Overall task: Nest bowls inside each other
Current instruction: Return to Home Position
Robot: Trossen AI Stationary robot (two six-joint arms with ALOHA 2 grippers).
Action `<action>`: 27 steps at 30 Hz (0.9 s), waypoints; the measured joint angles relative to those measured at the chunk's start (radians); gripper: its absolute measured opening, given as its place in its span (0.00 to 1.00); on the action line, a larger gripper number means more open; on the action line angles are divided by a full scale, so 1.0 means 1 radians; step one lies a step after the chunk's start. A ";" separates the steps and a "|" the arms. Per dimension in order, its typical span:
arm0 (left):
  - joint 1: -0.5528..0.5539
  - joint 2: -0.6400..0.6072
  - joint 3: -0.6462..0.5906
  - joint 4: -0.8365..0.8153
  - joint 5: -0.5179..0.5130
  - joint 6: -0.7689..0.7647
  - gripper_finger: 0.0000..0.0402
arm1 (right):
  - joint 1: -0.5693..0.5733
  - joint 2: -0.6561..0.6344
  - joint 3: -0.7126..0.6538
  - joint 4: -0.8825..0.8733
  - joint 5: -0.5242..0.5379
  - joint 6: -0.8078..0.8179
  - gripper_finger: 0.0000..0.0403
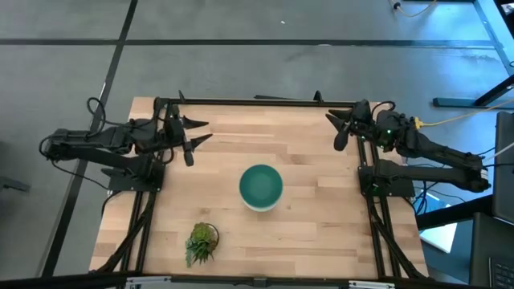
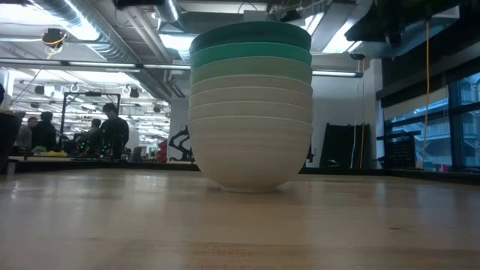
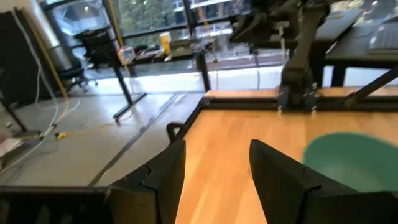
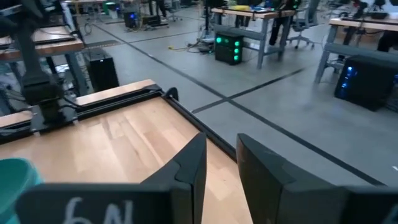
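All the bowls stand nested in one stack (image 1: pixel 261 187) near the table's middle, its bottom white bowl (image 2: pixel 251 161) resting on the wood. In the low view the stack rises white, then pale mint, then teal (image 2: pixel 251 37) at the top. My left gripper (image 1: pixel 198 131) hovers open near the far left part of the table, away from the stack. My right gripper (image 1: pixel 333 127) hovers open near the far right part. The left wrist view shows the teal top bowl (image 3: pixel 351 158) beside my open left gripper (image 3: pixel 217 168). My right gripper (image 4: pixel 221 162) shows open in its own view.
A small green potted plant (image 1: pixel 201 242) stands near the table's near edge, left of the stack. The arm bases sit at the left (image 1: pixel 132 172) and right (image 1: pixel 389 178) table edges. People sit at desks in the room behind (image 2: pixel 112 131).
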 joint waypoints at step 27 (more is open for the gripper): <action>0.194 -0.203 -0.396 0.182 0.074 -0.053 0.43 | -0.074 -0.046 -0.343 0.392 -0.114 0.055 0.22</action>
